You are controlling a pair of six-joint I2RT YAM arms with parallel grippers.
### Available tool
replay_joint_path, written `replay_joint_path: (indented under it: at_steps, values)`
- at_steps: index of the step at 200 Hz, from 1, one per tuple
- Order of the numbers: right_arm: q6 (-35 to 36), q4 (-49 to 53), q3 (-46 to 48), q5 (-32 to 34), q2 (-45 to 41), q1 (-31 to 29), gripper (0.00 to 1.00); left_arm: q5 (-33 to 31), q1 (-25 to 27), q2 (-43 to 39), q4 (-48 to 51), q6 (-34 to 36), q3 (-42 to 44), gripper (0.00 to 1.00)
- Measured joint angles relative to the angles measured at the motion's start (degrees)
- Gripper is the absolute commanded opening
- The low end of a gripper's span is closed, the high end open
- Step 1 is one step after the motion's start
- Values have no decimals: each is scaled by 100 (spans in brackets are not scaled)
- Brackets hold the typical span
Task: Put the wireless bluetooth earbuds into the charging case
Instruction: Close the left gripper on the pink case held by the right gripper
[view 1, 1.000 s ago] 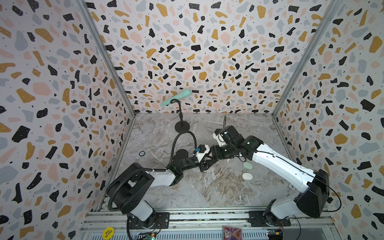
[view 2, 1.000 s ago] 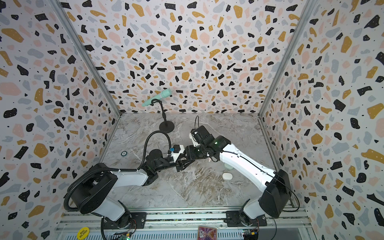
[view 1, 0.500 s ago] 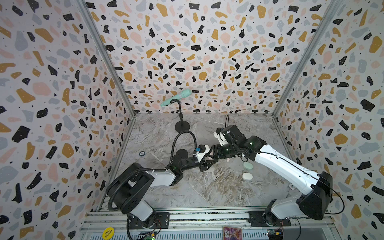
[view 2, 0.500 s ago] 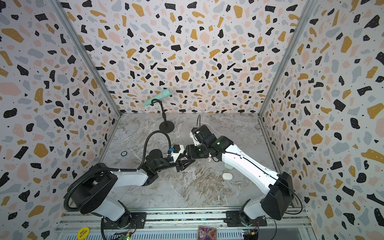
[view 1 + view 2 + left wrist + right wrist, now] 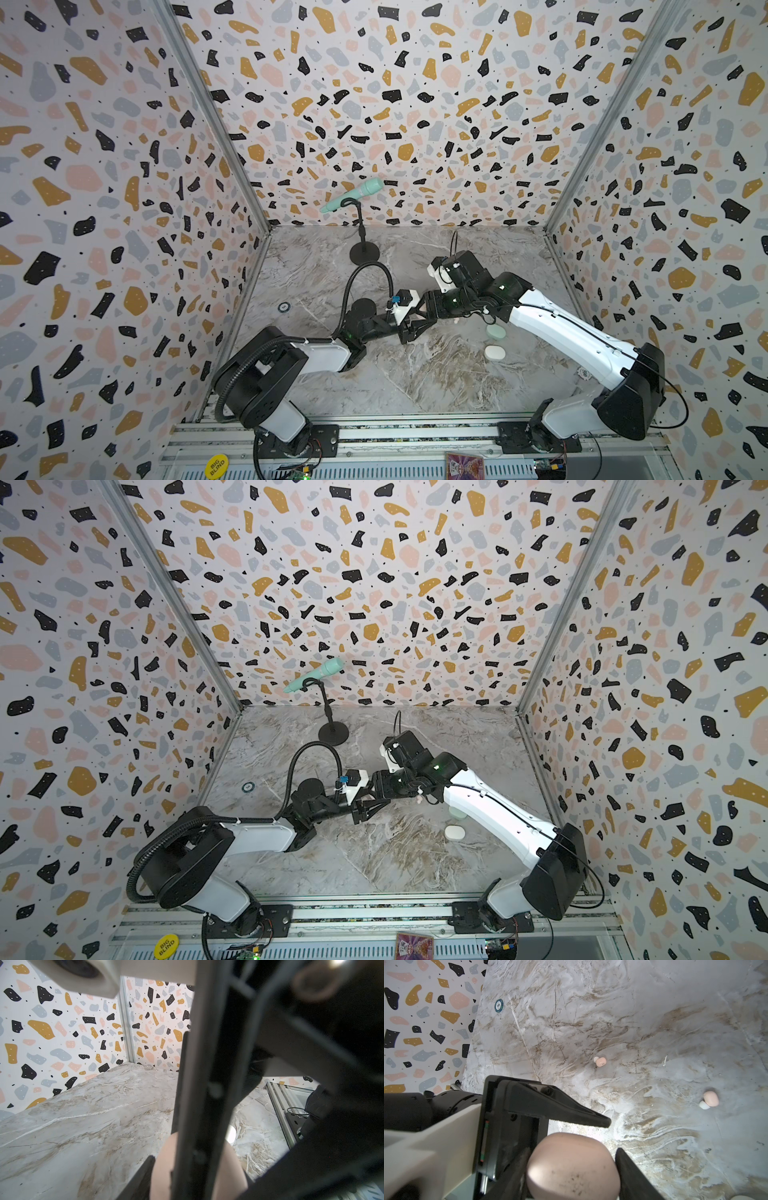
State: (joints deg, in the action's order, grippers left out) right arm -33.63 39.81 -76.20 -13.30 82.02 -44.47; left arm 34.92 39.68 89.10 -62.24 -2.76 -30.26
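A pink pebble-shaped charging case (image 5: 573, 1167) is held in the air over the middle of the marble floor. My right gripper (image 5: 573, 1150) is shut on it, one finger on each side. My left gripper (image 5: 415, 328) meets it from the opposite side and is still part open around the same case (image 5: 163, 1167); one of its fingers (image 5: 571, 1115) stands a little clear of the case's edge. In both top views the two grippers hide the case. Two pink earbuds lie loose on the floor, one (image 5: 601, 1061) farther off and one (image 5: 710, 1099) nearer my right gripper.
A mint case (image 5: 496, 331) and a white case (image 5: 494, 353) lie beside the right arm. A mint microphone (image 5: 353, 195) on a black stand (image 5: 365, 252) is at the back. A round chip (image 5: 284, 307) lies near the left wall. Patterned walls close three sides.
Both grippers stay together around the pink case at the middle. The right arm's wrist has shifted slightly; nothing was taken hold of or let go.
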Motion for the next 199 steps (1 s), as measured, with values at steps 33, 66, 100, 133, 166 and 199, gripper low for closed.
replay_joint_path:
  at_steps: [33, 66, 100, 133, 166, 199]
  values:
    - [0, 0, 0, -2, 0, 0, 61, 0, -2, -2, 0, 0, 0, 51]
    - [2, 0, 0, -13, 0, 0, 61, 2, 0, -4, 0, 0, 0, 49]
    - [2, 0, 0, -20, 0, 0, 61, 20, 0, -4, 2, 0, 0, 45]
    - [9, 4, 0, -22, 2, 0, 62, 20, -2, -4, 7, 0, 0, 43]
    - [26, 7, 0, -24, 11, 0, 63, 22, -2, -4, 22, 2, 0, 42]
    - [28, 17, 0, -22, 17, 0, 66, 22, 0, -4, 28, 0, 0, 41]
